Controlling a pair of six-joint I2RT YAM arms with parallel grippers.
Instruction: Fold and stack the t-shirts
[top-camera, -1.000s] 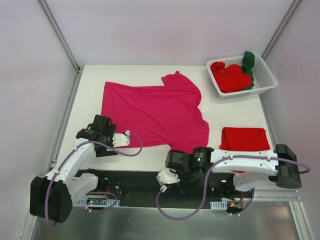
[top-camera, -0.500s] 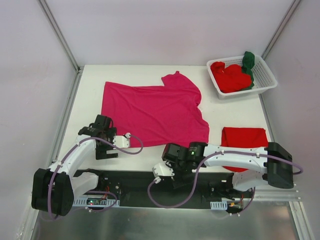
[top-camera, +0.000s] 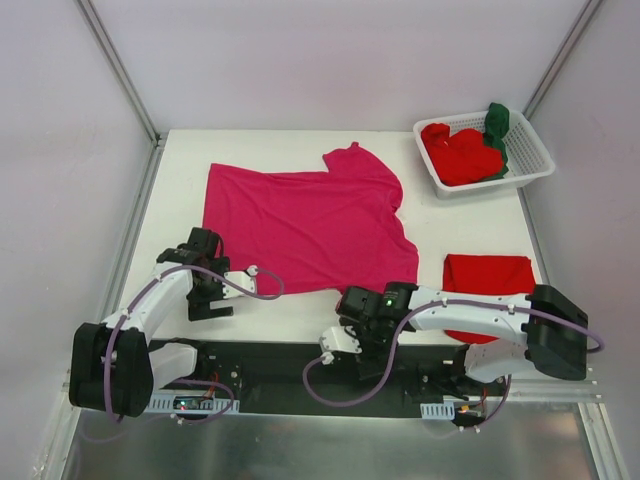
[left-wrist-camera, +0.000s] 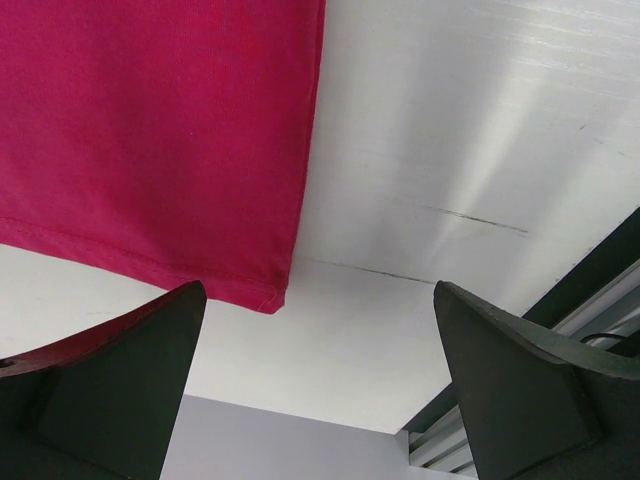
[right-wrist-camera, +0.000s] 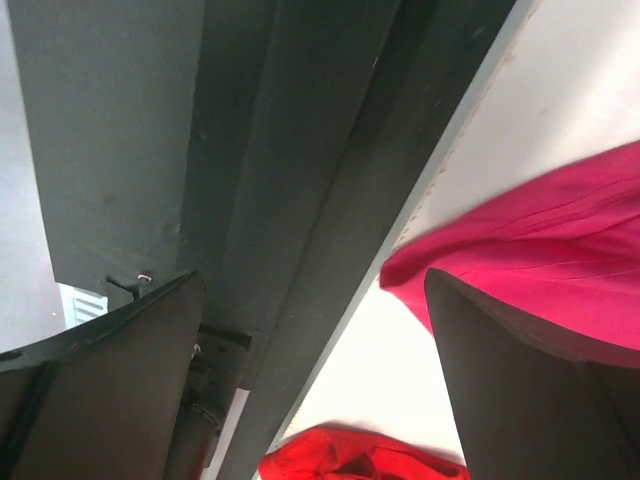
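Magenta-pink t-shirt (top-camera: 300, 225) lies flat on bench (top-camera: 185, 160), unfolded | one red t-shirt (top-camera: 488, 275) sits folded near-right | red shirts (top-camera: 460, 155) and green shirt (top-camera: 497, 125) wait in basket (top-camera: 495, 182) | we hover left pincer (left-wrist-camera: 318, 295) and right pincer (right-wrist-camera: 312, 278) splayed wide, empty, at its near hem

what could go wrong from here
The left gripper stands open at the hem corner of the magenta t-shirt, off-centre toward one finger; it may pinch only the edge and slip. The right gripper hangs at the table edge and could knock it. The right arm crosses the folded red t-shirt and might drag it.
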